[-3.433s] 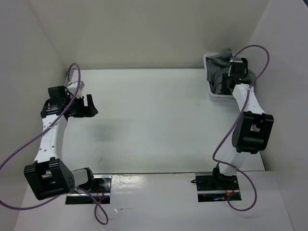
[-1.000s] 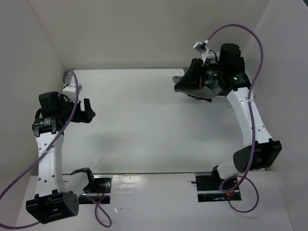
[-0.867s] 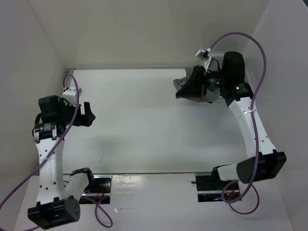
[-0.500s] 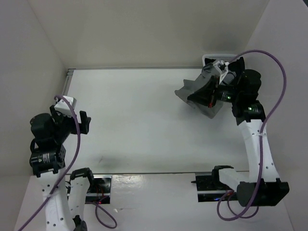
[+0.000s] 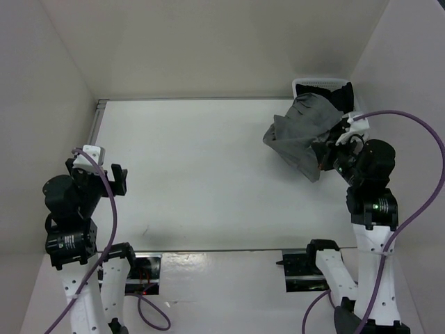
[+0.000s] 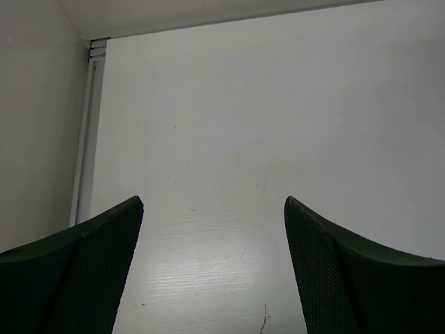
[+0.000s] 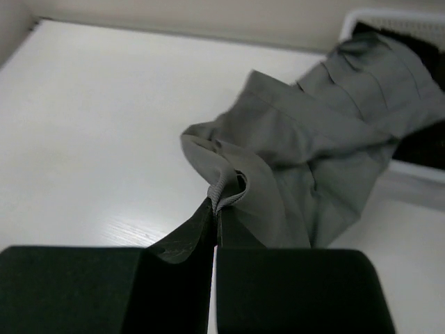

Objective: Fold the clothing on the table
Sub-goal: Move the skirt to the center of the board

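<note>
Where draped over basket (image 5: 316,81), hides half: skirt (image 7: 313,139) nipped by closed right gripper (image 7: 213,207); left gripper (image 6: 212,202) wide, empty; white table (image 5: 201,160), walls (image 5: 208,42).

Near part of basket (image 5: 318,81) hidden under skirt (image 5: 299,136).

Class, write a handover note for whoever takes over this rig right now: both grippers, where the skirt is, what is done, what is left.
Left gripper: open, empty, over the left side of the table.
Right gripper: shut on an edge of the grey skirt.
Skirt: bunched at the far right, its far end at the white mesh basket.
Done: no fold yet.
Left: spread the skirt flat, then fold it.
</note>
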{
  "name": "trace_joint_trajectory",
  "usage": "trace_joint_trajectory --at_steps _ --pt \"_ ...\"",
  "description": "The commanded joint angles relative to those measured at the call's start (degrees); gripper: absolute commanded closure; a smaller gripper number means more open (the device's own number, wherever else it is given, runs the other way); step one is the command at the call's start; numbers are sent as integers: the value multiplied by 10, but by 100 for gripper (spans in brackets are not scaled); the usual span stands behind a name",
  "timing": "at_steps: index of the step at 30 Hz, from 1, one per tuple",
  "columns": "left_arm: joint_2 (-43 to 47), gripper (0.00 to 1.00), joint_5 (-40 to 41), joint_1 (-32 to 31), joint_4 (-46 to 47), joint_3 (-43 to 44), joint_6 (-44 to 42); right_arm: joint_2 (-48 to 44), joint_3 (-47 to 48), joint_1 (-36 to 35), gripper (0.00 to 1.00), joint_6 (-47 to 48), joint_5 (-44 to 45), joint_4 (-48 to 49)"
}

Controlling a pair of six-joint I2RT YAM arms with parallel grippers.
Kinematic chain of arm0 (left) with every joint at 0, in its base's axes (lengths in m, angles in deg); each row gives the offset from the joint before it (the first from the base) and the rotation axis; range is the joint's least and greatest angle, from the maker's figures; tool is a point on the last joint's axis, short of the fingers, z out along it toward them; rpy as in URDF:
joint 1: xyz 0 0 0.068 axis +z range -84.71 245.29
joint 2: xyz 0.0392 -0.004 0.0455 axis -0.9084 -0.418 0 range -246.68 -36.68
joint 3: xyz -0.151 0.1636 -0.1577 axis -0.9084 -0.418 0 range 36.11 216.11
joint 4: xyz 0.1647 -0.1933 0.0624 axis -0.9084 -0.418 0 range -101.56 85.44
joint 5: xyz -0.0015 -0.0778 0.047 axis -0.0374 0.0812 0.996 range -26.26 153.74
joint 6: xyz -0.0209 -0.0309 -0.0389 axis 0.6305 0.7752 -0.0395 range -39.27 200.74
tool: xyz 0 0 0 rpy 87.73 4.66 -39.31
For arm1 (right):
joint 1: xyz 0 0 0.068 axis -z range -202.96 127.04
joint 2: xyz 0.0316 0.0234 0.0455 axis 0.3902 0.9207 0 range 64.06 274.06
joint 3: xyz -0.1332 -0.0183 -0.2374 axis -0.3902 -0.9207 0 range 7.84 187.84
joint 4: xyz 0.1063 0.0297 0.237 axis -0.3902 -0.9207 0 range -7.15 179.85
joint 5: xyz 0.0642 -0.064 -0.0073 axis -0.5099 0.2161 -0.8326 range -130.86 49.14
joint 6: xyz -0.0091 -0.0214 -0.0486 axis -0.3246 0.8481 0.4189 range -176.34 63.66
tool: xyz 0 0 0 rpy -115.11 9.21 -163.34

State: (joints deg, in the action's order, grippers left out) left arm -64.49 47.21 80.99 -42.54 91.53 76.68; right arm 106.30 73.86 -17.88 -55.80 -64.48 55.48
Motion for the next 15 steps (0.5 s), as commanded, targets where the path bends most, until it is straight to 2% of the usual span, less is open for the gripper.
trace_joint_trajectory --at_steps 1,5,10,11,12,15 --pt "6 12 1 0 39 -18 13 1 -34 3 100 28 80 -13" --pt "16 11 9 0 39 -23 19 82 -41 3 100 42 29 10" --pt "46 9 9 6 44 -23 19 143 1 -43 100 100 -112 -8" --pt "46 9 9 6 44 -23 19 143 20 -68 100 111 -112 -18" --pt "46 9 9 13 44 -23 19 150 30 -139 100 119 -117 -24" --pt "41 9 9 20 44 -29 19 165 44 -288 100 126 -92 -18"
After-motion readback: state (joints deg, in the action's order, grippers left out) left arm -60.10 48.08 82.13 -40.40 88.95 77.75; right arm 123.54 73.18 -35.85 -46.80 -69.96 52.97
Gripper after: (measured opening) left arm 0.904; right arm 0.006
